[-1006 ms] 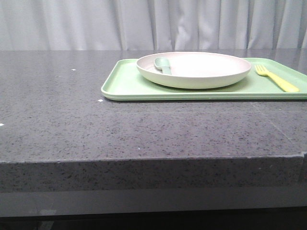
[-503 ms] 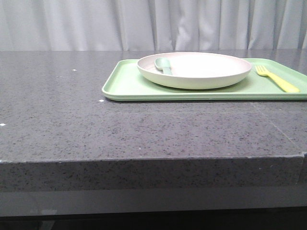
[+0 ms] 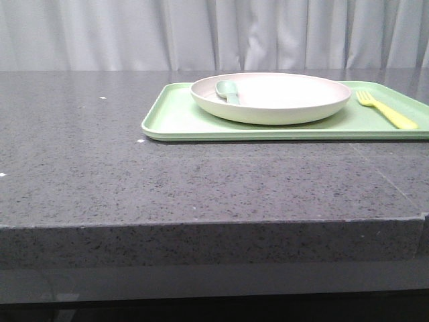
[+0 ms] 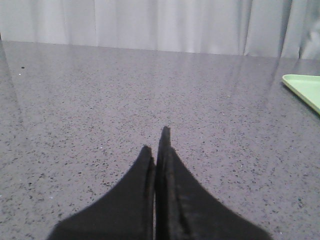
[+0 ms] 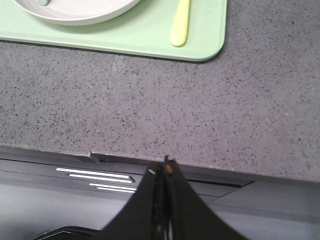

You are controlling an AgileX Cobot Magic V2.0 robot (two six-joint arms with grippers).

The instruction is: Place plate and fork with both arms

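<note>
The off-white plate point(image 3: 271, 97) rests on a light-green tray point(image 3: 174, 121) at the back right of the table, with a pale green spoon point(image 3: 228, 90) lying in it. The yellow fork point(image 3: 387, 110) lies on the tray to the right of the plate. In the right wrist view the plate's edge point(image 5: 80, 12) and the fork's handle point(image 5: 180, 25) show on the tray point(image 5: 150, 40). My right gripper point(image 5: 165, 167) is shut and empty, near the table's front edge. My left gripper point(image 4: 156, 142) is shut and empty over bare table, left of the tray's corner point(image 4: 305, 90). Neither gripper shows in the front view.
The grey speckled table point(image 3: 134, 174) has its front edge point(image 3: 201, 225) near the camera. White curtains point(image 3: 201, 33) hang behind it. A dark base with white stripes point(image 5: 95, 177) lies below the table edge in the right wrist view.
</note>
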